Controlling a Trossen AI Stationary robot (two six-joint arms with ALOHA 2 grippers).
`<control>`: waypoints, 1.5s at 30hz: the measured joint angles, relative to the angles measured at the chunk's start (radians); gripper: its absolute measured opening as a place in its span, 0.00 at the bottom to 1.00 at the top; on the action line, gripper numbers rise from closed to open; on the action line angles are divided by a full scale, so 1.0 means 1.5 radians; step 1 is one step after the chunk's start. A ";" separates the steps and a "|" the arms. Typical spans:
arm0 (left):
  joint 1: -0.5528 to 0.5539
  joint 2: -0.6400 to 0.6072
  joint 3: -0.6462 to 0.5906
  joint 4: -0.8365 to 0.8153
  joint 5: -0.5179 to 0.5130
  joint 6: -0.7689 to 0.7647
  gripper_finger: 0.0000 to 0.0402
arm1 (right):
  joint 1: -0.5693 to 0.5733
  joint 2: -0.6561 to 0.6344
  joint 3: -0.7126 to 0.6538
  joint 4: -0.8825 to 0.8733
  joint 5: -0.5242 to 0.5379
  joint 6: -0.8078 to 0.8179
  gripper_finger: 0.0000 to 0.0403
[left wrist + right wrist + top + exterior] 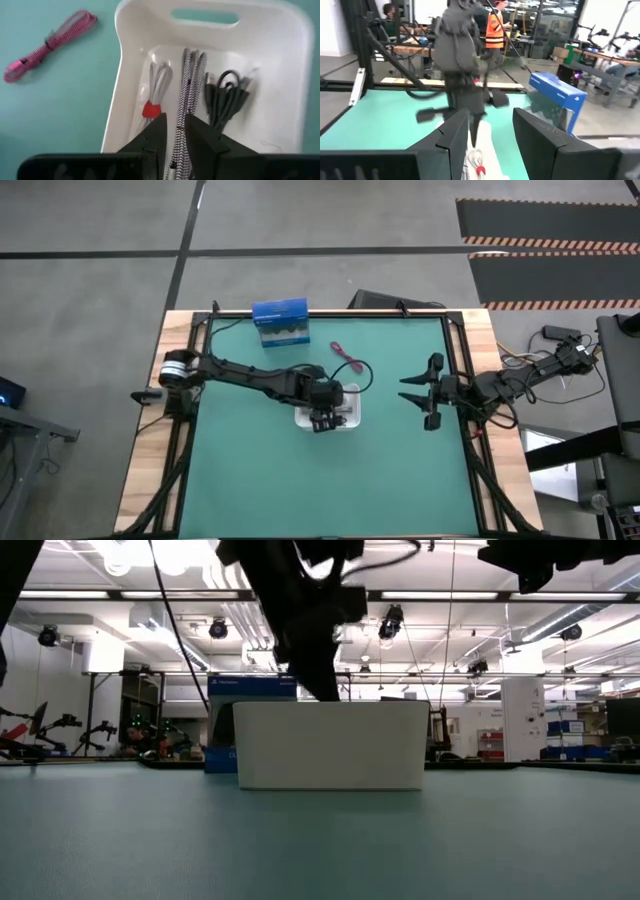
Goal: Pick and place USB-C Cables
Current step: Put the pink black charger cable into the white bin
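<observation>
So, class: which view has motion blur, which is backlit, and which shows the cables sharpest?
Right wrist view: the left arm is smeared by motion blur. Low view: ceiling lights backlight it, so the arm is a silhouette above the tray. Left wrist view: evenly lit, the cables in the tray and the pink cable read clearly.

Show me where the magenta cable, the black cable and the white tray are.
magenta cable [50, 44], left wrist view, middle of the bundle.
black cable [227, 97], left wrist view, its coiled loops.
white tray [131, 30], left wrist view, bare corner wall.

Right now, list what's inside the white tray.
Three cables lie in the tray: white, grey braided, black. The left tool covers their near ends.
</observation>
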 joint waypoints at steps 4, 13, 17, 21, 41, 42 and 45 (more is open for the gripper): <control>-0.010 -0.034 -0.003 0.007 0.000 0.012 0.13 | 0.000 0.002 0.000 -0.008 0.025 0.013 0.36; -0.067 -0.088 -0.020 0.100 -0.002 0.087 0.13 | 0.000 0.029 0.000 -0.003 0.026 0.042 0.36; -0.099 -0.109 -0.073 0.214 -0.001 0.139 0.13 | 0.000 0.053 0.000 0.000 0.039 0.055 0.36; -0.113 -0.139 -0.128 0.284 -0.001 0.157 0.13 | 0.000 0.080 0.000 0.001 0.043 0.084 0.36; -0.112 -0.415 -0.340 0.506 -0.082 0.264 0.13 | -0.035 0.209 0.038 0.035 0.078 0.261 0.36; -0.112 -0.424 -0.348 0.505 -0.096 0.264 0.13 | -0.041 0.214 0.047 0.032 0.077 0.262 0.36; -0.112 -0.445 -0.364 0.499 -0.144 0.266 0.13 | -0.064 0.234 0.077 0.012 0.077 0.262 0.36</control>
